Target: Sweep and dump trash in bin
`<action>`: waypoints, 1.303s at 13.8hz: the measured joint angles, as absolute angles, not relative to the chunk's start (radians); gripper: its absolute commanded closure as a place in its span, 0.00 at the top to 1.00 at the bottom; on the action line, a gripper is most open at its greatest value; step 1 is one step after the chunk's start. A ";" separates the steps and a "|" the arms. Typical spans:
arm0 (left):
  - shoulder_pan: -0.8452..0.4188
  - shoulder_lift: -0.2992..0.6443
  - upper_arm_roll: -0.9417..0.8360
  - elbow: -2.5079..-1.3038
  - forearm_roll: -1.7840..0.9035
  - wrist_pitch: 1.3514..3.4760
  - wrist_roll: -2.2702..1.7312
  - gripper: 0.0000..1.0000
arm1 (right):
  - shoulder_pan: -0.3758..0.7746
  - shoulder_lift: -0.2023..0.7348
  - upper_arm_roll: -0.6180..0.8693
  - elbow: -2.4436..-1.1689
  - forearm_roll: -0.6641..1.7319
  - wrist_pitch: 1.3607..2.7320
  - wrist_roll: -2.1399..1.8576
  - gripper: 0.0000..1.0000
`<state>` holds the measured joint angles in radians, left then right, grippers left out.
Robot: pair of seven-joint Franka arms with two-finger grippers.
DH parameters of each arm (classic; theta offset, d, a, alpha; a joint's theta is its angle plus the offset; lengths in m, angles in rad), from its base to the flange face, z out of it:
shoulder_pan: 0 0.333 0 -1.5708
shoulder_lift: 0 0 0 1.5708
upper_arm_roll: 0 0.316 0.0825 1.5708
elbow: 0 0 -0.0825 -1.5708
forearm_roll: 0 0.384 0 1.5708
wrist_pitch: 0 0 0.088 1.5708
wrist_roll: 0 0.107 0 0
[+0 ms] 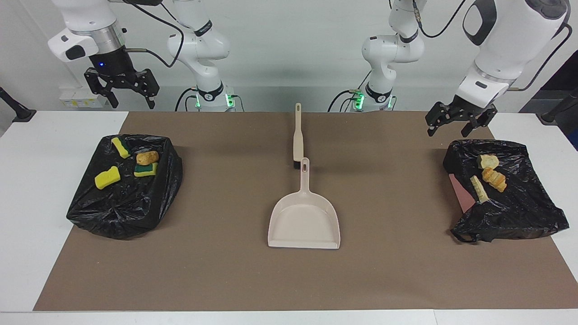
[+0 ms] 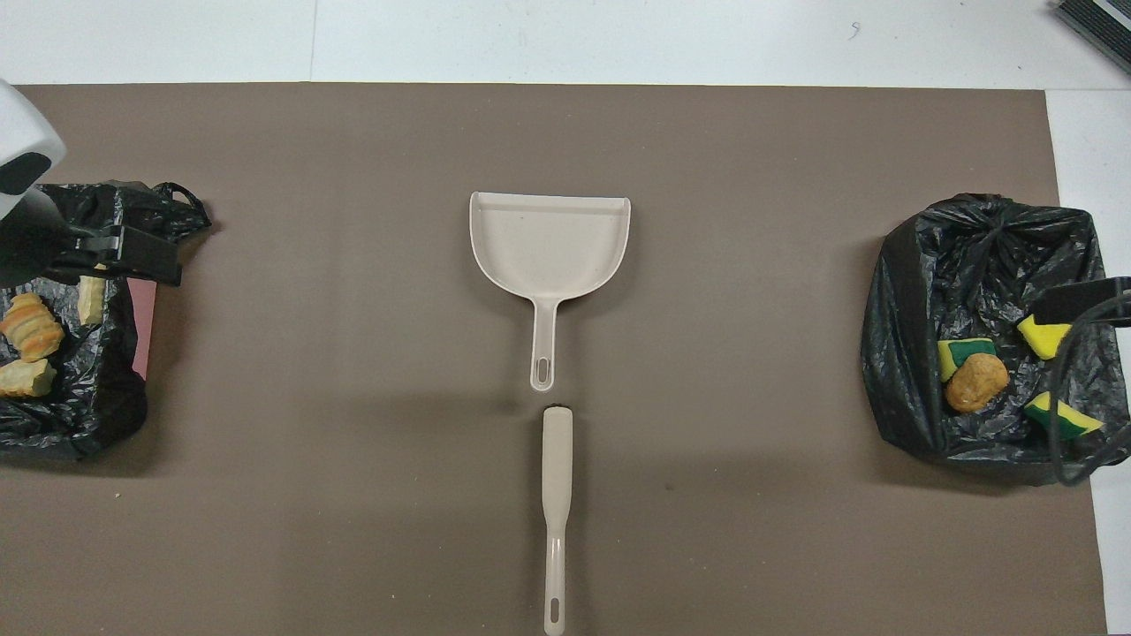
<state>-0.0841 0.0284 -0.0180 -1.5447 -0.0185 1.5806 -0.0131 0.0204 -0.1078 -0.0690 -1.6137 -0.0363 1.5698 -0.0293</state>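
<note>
Sponge chunks (image 1: 107, 177) and potato-like lump (image 1: 147, 158) in bag-lined bin (image 1: 122, 216) at 9 o'clock in the facing view; bread pieces (image 1: 493, 178) in second bin (image 1: 519, 212) at 3 o'clock. Dustpan (image 1: 304, 220), brush (image 1: 298, 137) mid-desk (image 1: 226, 271). Right gripper (image 1: 122, 92), left gripper (image 1: 456, 124) raised, fingers spread, empty.

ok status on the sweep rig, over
Left end effector open over its bin; right end effector open above the other bin. Trash already bagged: sponges, bread. Dustpan empty, brush down. Nothing blocking.
</note>
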 measured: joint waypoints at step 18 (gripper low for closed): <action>-0.067 -0.005 -0.002 -1.554 -0.024 1.514 0.050 1.00 | 0.081 -0.108 -0.140 -1.614 -0.036 1.570 -0.029 1.00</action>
<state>-0.0672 -0.0045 -0.0025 -1.5545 -0.0242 1.5142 0.0504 0.0814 -0.1076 -0.1397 -1.6137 -0.0360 1.5701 -0.0293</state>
